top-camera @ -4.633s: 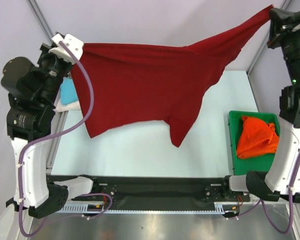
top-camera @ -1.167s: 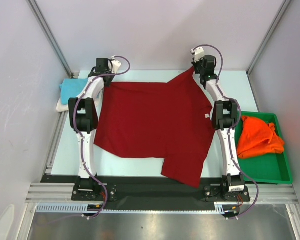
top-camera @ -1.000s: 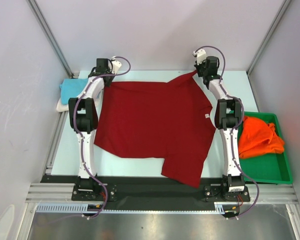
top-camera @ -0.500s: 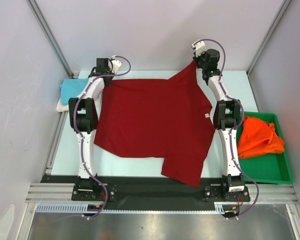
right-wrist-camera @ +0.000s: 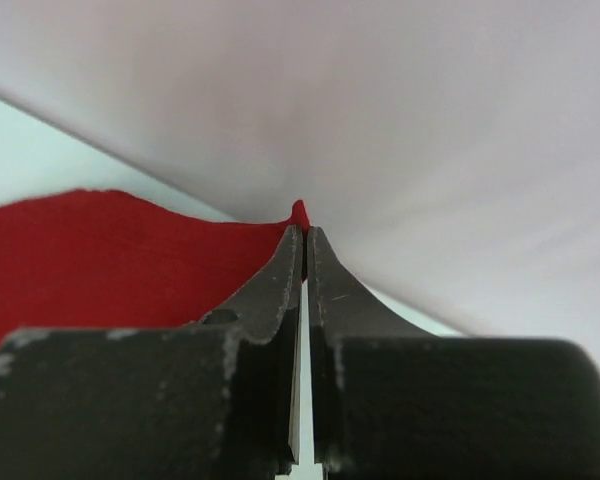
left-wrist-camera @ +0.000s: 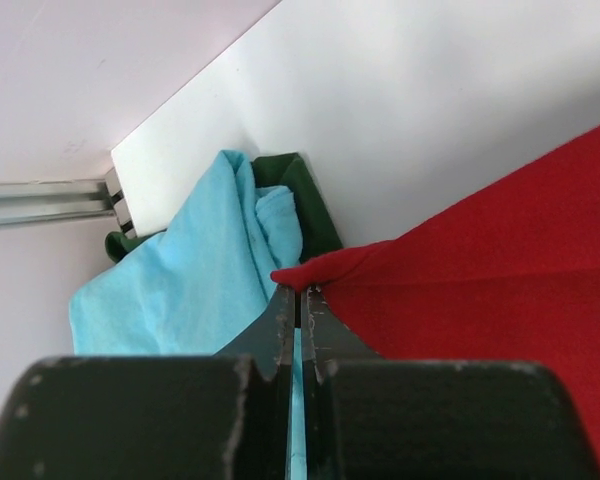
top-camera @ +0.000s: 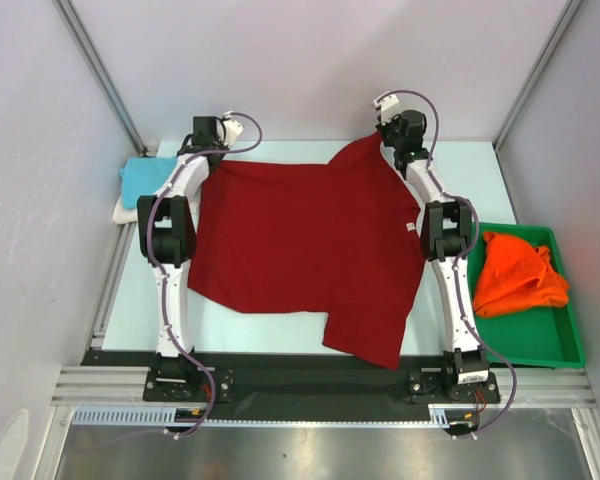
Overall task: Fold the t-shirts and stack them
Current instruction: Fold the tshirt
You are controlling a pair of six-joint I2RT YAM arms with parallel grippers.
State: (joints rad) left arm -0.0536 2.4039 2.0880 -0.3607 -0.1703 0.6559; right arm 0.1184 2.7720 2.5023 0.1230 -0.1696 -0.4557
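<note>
Biggest worry here: the dark red t-shirt [top-camera: 300, 250] lay spread across the middle of the table [top-camera: 270, 335], but its near-right flap sat crooked, so any fold off that would probably have come out lopsided. My right gripper [right-wrist-camera: 302, 235] also had the far-right corner lifted while my left gripper [left-wrist-camera: 300, 295] held its corner about as high, just beside the turquoise t-shirt [left-wrist-camera: 190, 290]. An uneven tug could've dragged the cloth. Both grippers were squeezed closed on red fabric, with both arms stretched out to the far edge.
</note>
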